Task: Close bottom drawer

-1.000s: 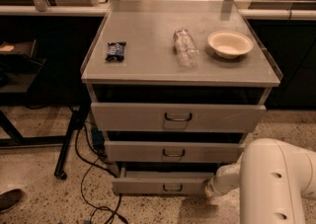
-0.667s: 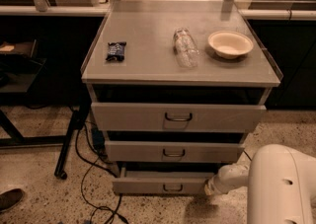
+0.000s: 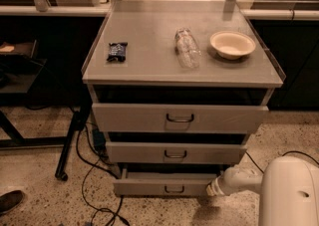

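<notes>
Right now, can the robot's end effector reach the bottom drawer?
Probably yes: the end effector sits low by the right end of the bottom drawer, whose front stands pulled out, with nothing visible between them.
</notes>
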`<state>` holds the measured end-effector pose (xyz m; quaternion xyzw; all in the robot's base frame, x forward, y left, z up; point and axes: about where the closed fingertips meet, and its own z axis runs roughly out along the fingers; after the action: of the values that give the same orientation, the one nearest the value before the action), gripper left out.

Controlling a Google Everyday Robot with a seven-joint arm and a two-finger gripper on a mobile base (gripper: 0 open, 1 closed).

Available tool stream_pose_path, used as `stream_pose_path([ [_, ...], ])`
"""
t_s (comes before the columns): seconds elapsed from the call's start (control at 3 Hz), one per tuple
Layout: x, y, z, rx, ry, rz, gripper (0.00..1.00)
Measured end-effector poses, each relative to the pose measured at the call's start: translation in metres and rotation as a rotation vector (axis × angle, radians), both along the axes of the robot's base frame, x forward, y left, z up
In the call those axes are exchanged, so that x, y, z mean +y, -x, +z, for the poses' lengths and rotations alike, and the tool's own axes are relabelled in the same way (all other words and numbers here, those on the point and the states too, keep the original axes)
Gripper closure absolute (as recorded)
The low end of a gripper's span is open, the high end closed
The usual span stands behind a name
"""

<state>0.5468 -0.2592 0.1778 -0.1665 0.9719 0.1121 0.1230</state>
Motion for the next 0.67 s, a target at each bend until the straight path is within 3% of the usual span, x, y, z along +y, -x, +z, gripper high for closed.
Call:
stream_pose_path([
  [0.67,-0.011,-0.03,0.011,-0.096,0.033,-0.085,1.0],
])
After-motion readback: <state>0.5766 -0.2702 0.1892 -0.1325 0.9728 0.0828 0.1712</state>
